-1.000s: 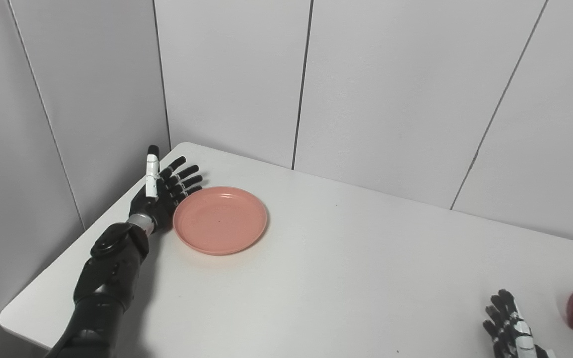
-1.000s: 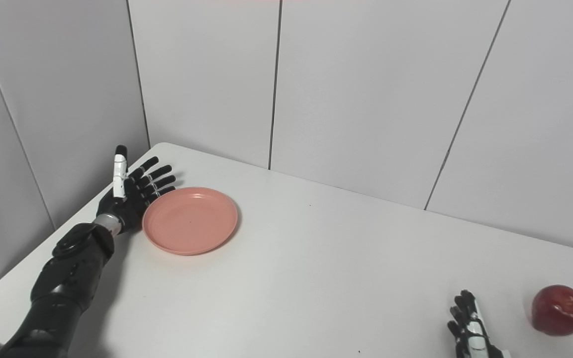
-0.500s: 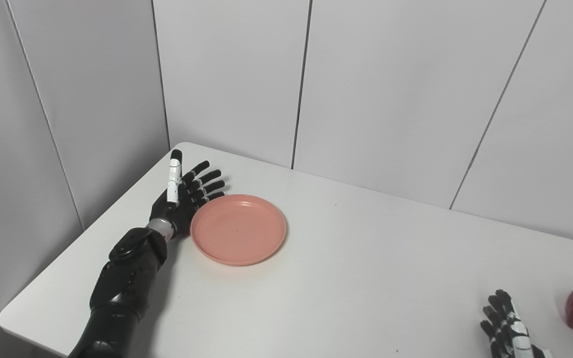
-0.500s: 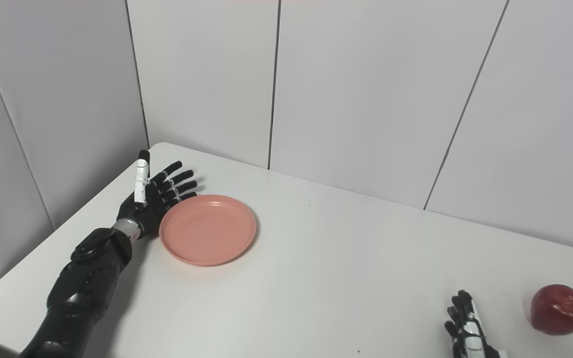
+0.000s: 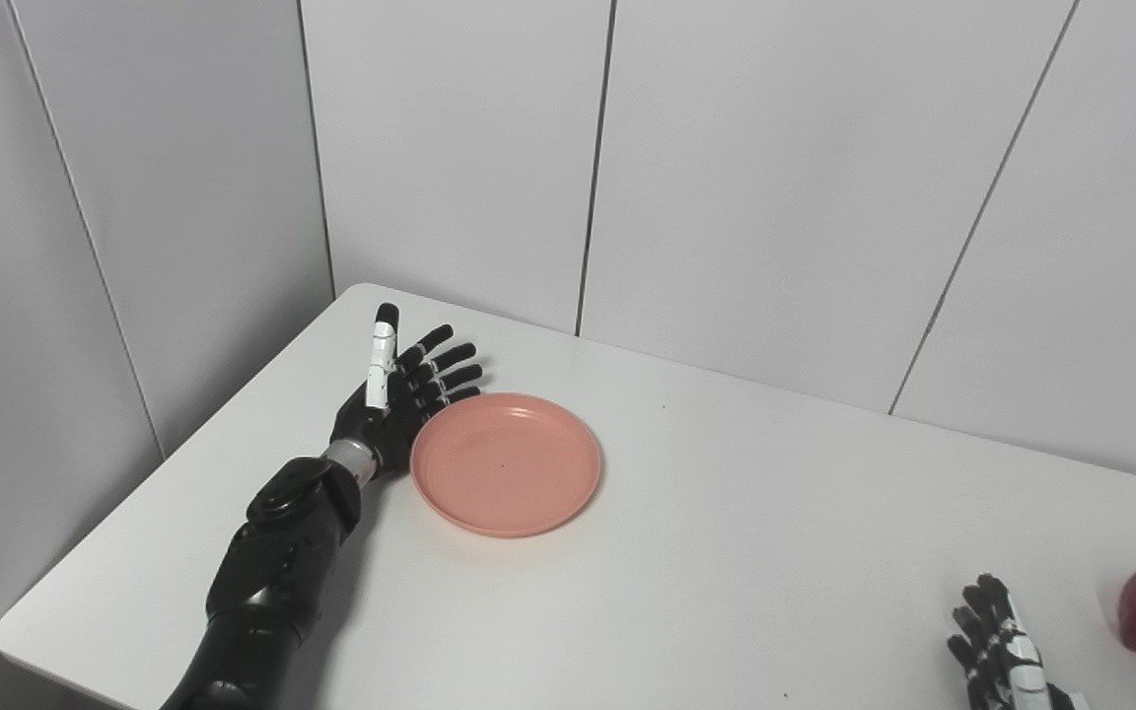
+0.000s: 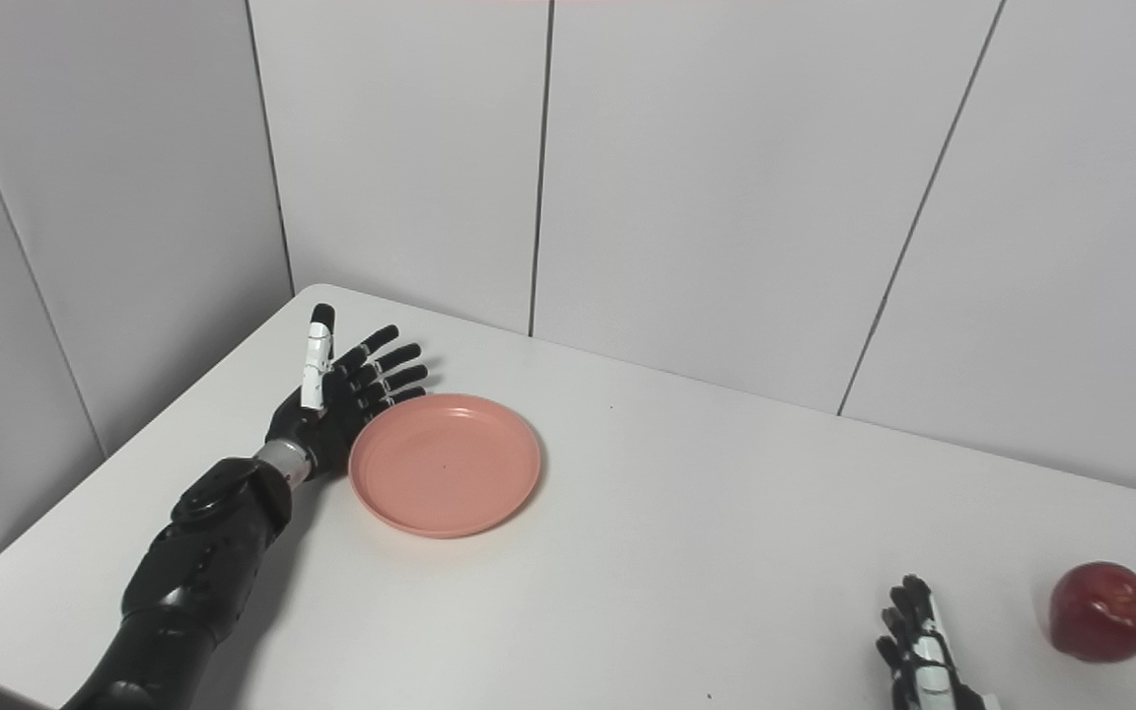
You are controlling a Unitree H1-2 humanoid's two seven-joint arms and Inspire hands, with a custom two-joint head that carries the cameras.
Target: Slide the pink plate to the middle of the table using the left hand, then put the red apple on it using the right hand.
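1. Pink plate: left of frame centre, flat on the white counter, empty, well short of the counter's middle.
2. Left hand: pressed edge-on against the plate's left rim, fingers straight and spread, thumb raised, nothing clasped. Plate directly to the right of this hand in the frame; push direction therefore rightward and slightly toward the lower edge, along the line from palm through plate centre to the bare middle of the counter.
3. Red apple: lower right of frame, near the right edge, well apart from the plate.
4. Right hand: bottom right, just left of the apple, not touching it; fingers extended and apart, empty, largely cut off by the frame's lower edge.
5. Nearness: left hand far closer to the plate, right hand far closer to the apple. Judged stage: sliding step under way, apple step not yet begun. Risk: off-centre contact likely to spin the plate rather than translate it.
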